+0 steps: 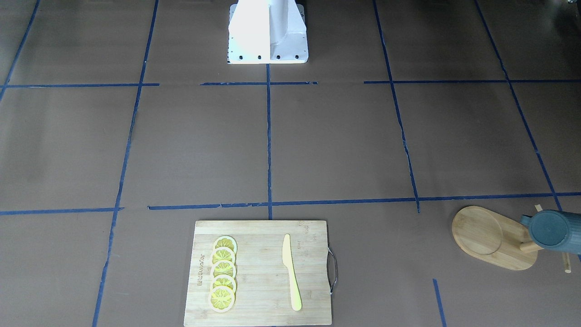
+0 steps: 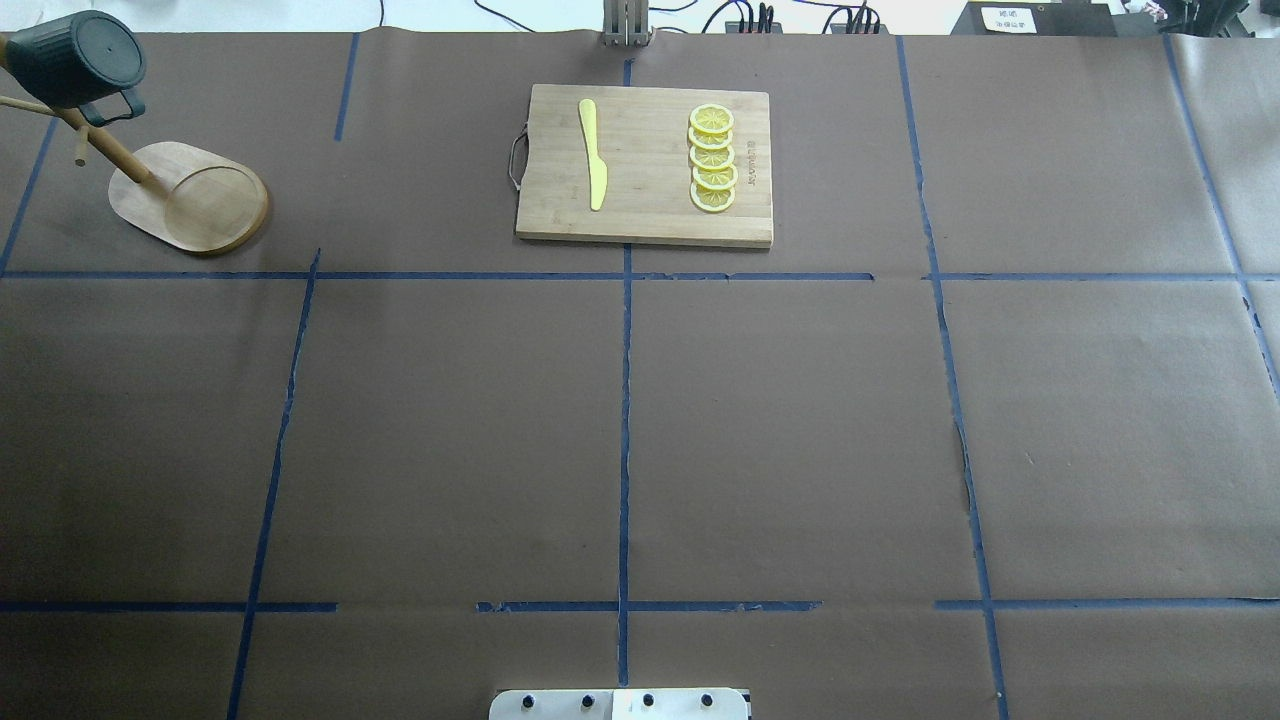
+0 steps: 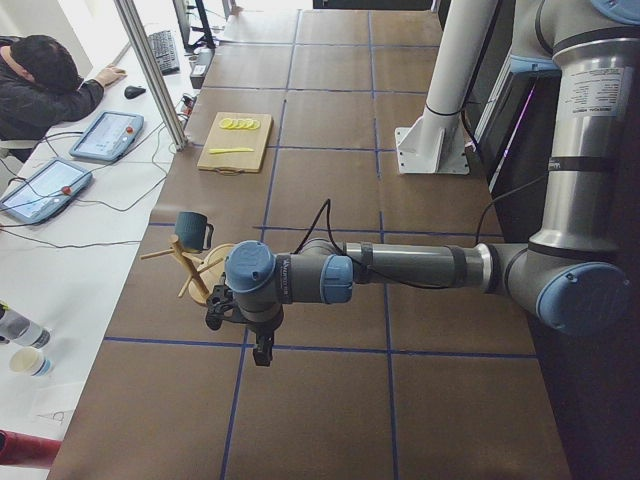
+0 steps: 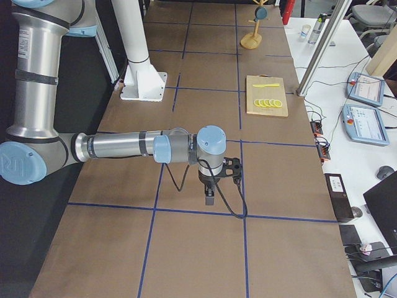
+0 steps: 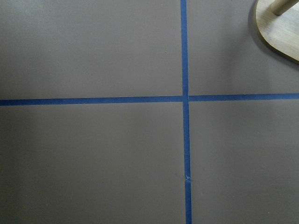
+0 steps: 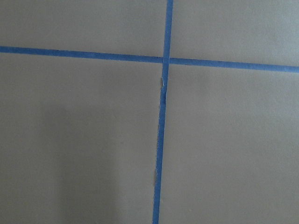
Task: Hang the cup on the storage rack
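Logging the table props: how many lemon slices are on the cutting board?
5 lemon slices, overlapping in one row on the cutting board, on the half away from its metal handle; the yellow knife lies apart from them. The overlap could hide another.

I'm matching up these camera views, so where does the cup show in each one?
Front-facing: cup, lower right edge.
Overhead: cup, top left corner.
Exterior left: cup, left of centre.
Exterior right: cup, top edge.
Left wrist: not in it.
Right wrist: not in it.
Shared landmark: the storage rack it hangs on.
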